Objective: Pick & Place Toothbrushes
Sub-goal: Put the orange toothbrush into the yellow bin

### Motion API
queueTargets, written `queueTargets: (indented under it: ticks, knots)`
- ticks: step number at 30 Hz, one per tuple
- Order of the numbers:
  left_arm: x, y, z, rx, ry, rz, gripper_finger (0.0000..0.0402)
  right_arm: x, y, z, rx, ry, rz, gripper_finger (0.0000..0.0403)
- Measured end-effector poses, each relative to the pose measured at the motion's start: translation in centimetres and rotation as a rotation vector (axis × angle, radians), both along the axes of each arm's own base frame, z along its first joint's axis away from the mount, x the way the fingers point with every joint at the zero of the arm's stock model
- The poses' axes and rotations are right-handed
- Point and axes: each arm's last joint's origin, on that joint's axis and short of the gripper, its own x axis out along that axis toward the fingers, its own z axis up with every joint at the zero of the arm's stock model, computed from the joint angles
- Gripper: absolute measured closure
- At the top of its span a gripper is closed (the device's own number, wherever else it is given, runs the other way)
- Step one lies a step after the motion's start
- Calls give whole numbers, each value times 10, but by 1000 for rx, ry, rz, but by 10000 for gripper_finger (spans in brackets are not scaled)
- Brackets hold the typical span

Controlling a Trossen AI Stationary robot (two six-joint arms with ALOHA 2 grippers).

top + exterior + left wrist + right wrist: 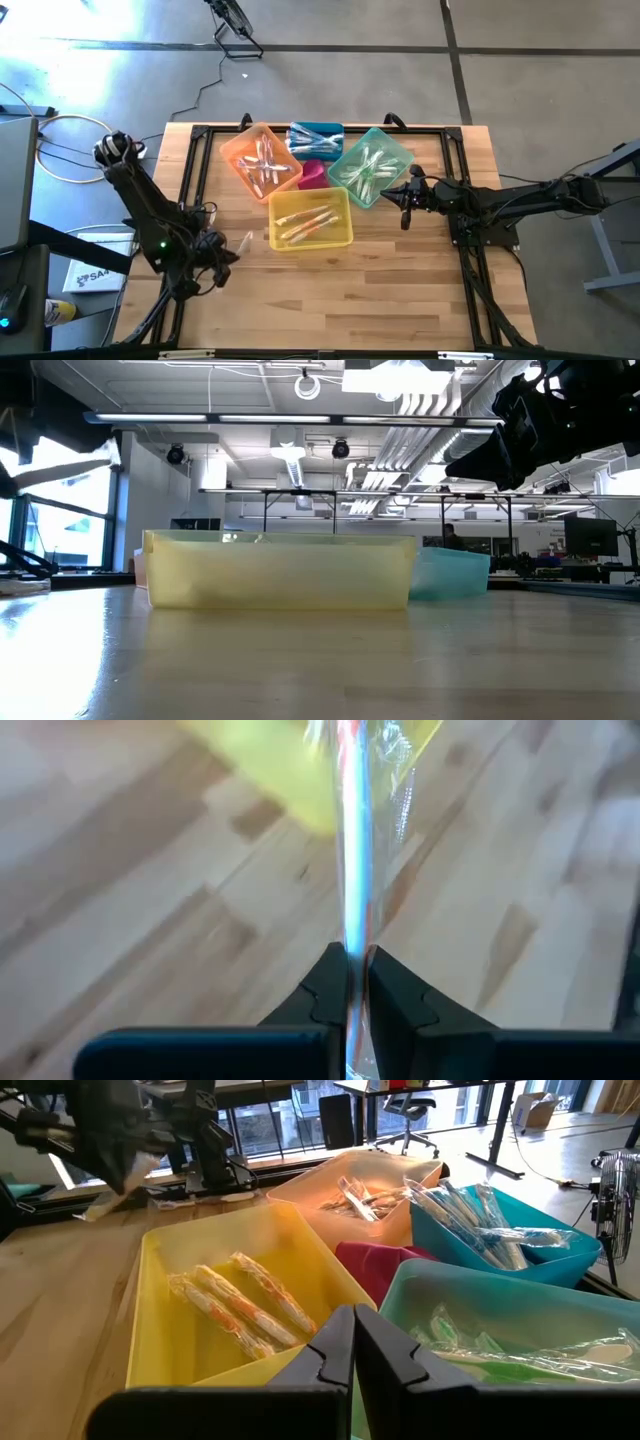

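Note:
My left gripper (232, 248) hovers over the table's near left part, shut on a clear-wrapped toothbrush (352, 840) with an orange stripe. The brush shows pale in the high view (246, 240). Ahead of it stands the yellow bin (310, 218) with orange-accented toothbrushes (240, 1305) lying on its floor. More toothbrushes lie in the orange bin (262, 160), the blue bin (315, 138) and the green bin (370, 165). My right gripper (353, 1342) is shut with nothing in it, level beside the green bin's right corner (405, 195). My left gripper pinches the wrapped toothbrush between its two fingers (325, 985). The brush lies along the fingers, not across them, and its long free part (352, 935) sticks out past the fingertips. The fingers slant down and forward. The brush is lifted clear of the table.
A small pink bin (313, 173) sits between the other bins. A black frame (200, 160) borders the wooden table top (400, 290). Bare wood lies in front of the yellow bin.

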Motion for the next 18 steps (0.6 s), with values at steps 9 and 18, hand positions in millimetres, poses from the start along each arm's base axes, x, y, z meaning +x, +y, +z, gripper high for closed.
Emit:
queueTargets:
  ticks: [9,18]
  knots:
    - [0,9,13,-8,-112,38,388,0,0,0,0,0,0,399]
    - [39,24,24,159,-157,-30,388,0,0,0,-4,1,0,399]
